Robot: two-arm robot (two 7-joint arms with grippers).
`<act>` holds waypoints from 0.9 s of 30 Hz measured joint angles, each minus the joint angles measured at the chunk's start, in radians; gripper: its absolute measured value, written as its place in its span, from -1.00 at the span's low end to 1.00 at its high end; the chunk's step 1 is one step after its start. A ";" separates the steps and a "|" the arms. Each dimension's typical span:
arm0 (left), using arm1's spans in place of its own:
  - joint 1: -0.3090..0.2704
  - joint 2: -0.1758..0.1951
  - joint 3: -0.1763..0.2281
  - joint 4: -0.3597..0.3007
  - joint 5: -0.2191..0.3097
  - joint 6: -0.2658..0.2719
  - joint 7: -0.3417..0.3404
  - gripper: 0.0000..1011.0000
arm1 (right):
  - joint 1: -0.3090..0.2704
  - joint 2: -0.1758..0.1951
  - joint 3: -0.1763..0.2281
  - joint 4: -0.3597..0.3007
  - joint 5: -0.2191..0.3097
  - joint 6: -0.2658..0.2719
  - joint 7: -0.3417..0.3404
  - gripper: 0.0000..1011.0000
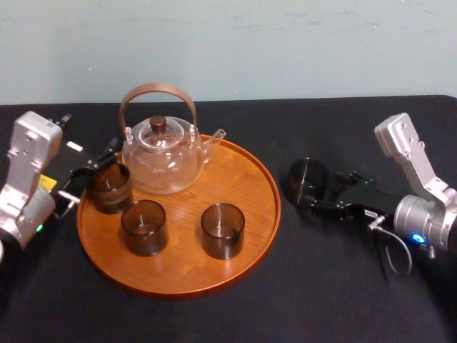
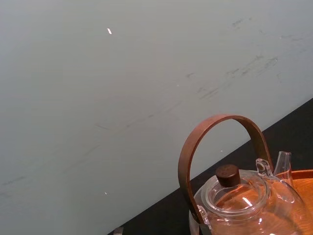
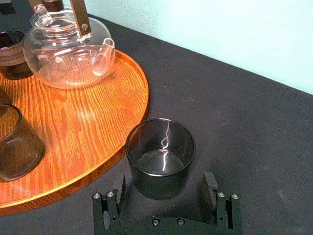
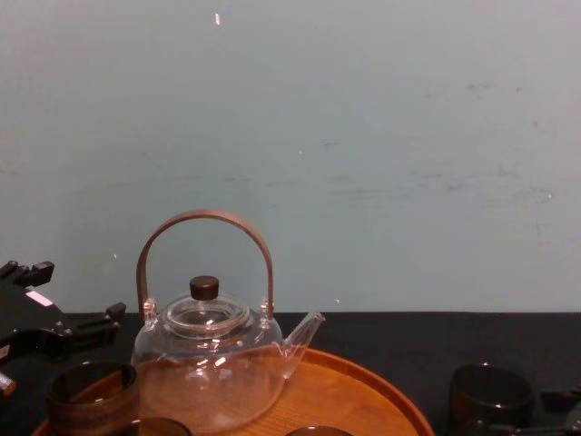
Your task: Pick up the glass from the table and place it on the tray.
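Glass teapot (image 1: 161, 153): clear, brown hoop handle, dark knob lid; just beside left gripper (image 1: 91, 174), spout toward right gripper (image 3: 165, 182); three smoked cups: first cup (image 1: 109, 187) close beside left gripper; second cup (image 1: 144, 227), third cup (image 1: 223, 230) between grippers; black tablecloth (image 1: 335, 286) beneath both; pale wall (image 1: 285, 43) beyond.

**A:** ok where's everything sitting?

**B:** tray (image 1: 243, 187) mid-table, teapot (image 1: 161, 153) on it, back left. 3 glasses on there too: rim glass (image 1: 109, 187) at the left edge just in front of the teapot, front-left glass (image 1: 143, 227) and front-right glass (image 1: 222, 230) side by side nearer the robot.

**A:** and the 4th?

**B:** loose glass (image 1: 308, 179) is on the table (image 1: 300, 304), just beside the tray's right edge.
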 joint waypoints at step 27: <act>0.000 0.000 0.000 0.000 0.000 0.000 0.000 0.98 | 0.100 -0.079 -0.031 0.092 -0.076 0.010 0.036 0.98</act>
